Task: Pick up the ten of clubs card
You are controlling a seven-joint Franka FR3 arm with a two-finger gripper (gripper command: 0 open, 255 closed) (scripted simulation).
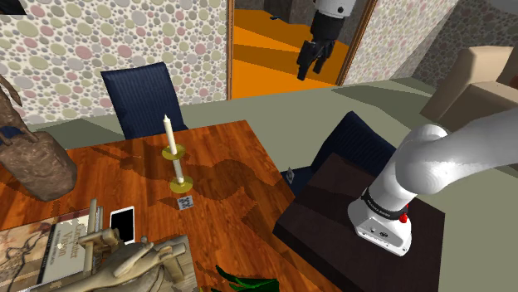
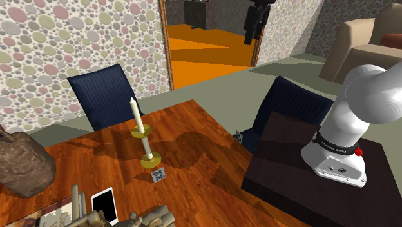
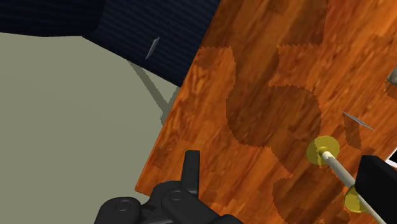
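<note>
Currently, we find the all-black two-finger gripper (image 1: 312,62) spread and empty, well above the brown wooden table (image 1: 241,162), where the small white dark-pipped card (image 1: 186,201) lies flat beside the yellow candlestick base (image 1: 181,185); approach, grasp and lift remain.

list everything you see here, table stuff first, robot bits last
reddish-brown wooden table: one, centre
small white playing card: one, on table by candleholder base
white candle in yellow two-disc holder: one, standing mid-table
white-rimmed black slab: one, beside book
pale book: one, table corner
brown lumpy sack: one, shoulder view's left
beige jointed figure: one, near edge
green leaves: one clump, bottom edge
dark blue chairs: two, far side and beside stand
small grey sliver: one, on chair beside stand
beige armchair: one, shoulder view's upper right
dark box stand: one, under arm
white arm: one, on stand
black gripper: one, open, high before orange doorway
</note>
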